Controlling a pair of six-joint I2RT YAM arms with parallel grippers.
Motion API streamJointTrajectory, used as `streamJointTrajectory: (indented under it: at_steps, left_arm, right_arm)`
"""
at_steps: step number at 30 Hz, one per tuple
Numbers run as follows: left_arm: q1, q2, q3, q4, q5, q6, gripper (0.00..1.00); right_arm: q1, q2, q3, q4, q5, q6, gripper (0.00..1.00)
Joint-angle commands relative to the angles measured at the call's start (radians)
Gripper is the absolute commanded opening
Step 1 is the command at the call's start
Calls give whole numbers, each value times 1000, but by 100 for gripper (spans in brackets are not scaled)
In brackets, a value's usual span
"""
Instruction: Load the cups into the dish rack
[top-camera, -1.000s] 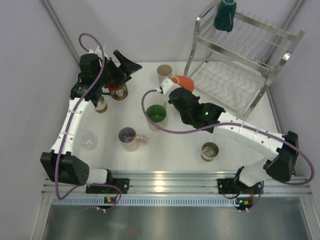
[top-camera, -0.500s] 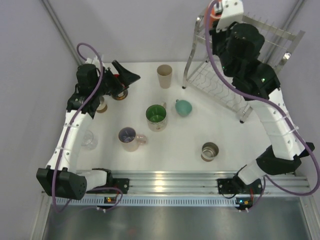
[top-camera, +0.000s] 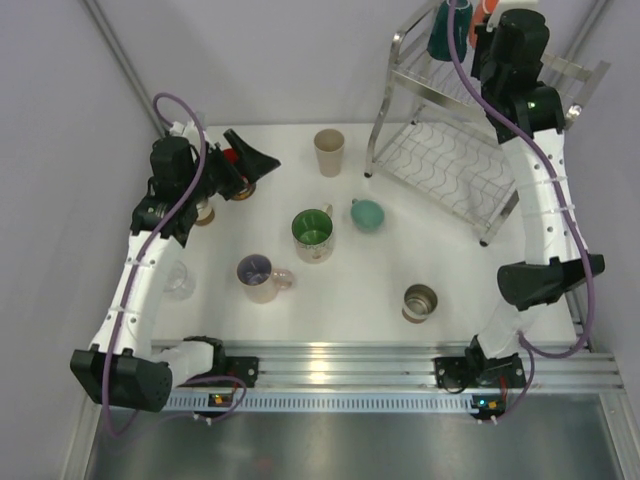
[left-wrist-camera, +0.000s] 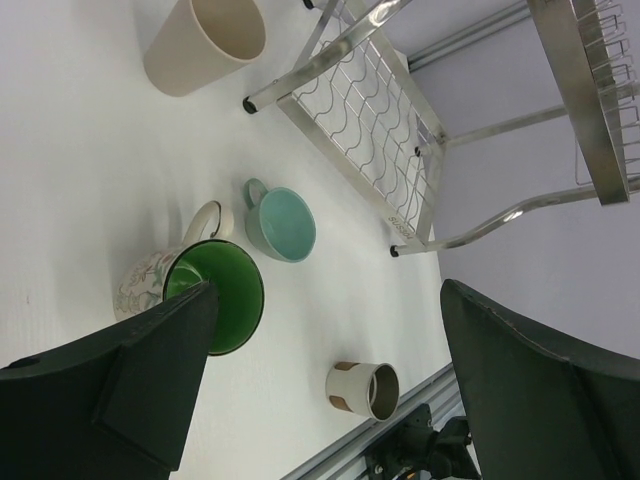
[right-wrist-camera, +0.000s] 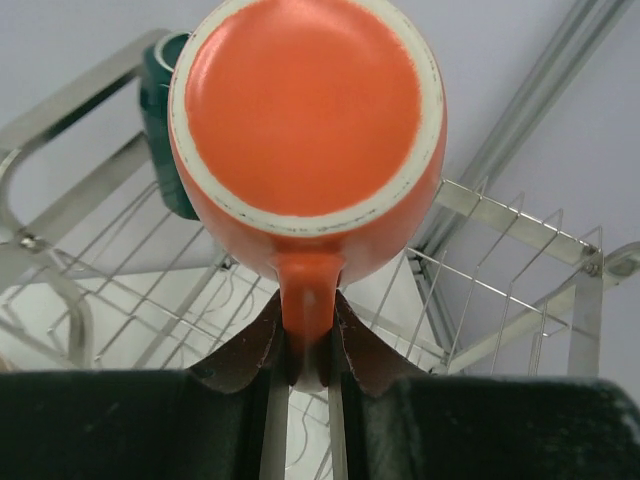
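No writing, label or number can be read on anything.

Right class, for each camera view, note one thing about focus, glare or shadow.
Top view: bright glare on the near metal rail. Left wrist view: the left gripper looms dark and soft-edged, the green mug is sharp. Right wrist view: the orange cup is evenly lit; the right gripper holding it is almost black.

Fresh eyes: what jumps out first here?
The orange cup, pinched by its handle in the right gripper, hangs over the top tier of the dish rack beside the dark teal cup. The left gripper hangs open at back left, facing the green-lined mug and the mint cup.
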Motion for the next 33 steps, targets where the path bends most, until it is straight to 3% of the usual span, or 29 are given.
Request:
streamJointTrajectory:
  at_steps: [1,13,33]
  left_arm:
    - [1,-39,-15,18,11,27,98]
    - [1,-36,-30,20,3,19,98]
    - [1,-25,-24,20,5,25,98]
  right_arm:
    - [-51,-15,29,139,-51,27,0]
    - [-163,54,43,94,-153,81,0]
    - [-202,134,37,73,-215,143,0]
